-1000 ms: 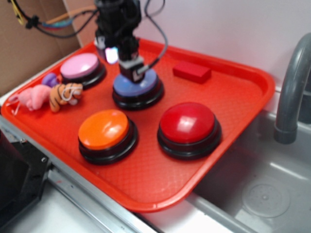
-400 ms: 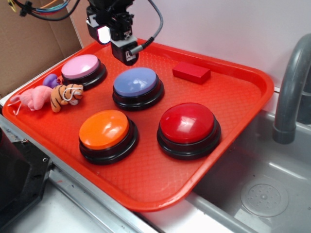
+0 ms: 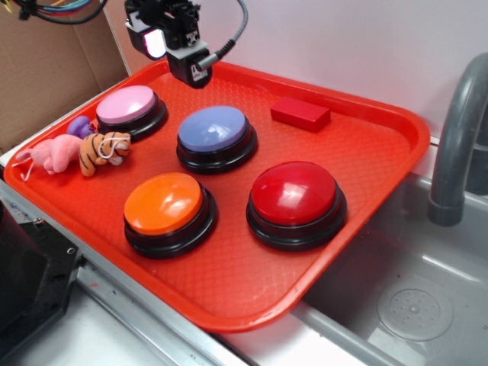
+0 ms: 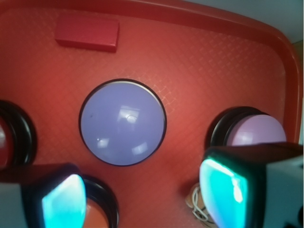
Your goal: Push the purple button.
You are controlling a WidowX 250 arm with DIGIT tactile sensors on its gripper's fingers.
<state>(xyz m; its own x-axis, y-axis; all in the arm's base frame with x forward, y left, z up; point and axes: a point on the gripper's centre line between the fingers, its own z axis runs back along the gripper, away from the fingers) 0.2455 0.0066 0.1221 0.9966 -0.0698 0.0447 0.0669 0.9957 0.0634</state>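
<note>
The purple button is a periwinkle dome on a black base in the middle of the red tray. My gripper hangs in the air above the tray's far left part, behind the button and not touching it. In the wrist view the purple button lies ahead of the gripper. Both cyan-lit fingertips stand wide apart, open, with tray surface and part of the orange button showing between them.
On the tray are a pink button, an orange button, a red button and a small red block. Plush toys lie at the left edge. A grey faucet and sink are to the right.
The gripper has lifted off the purple button's top and moved up and back to the left. The button now shows whole.
</note>
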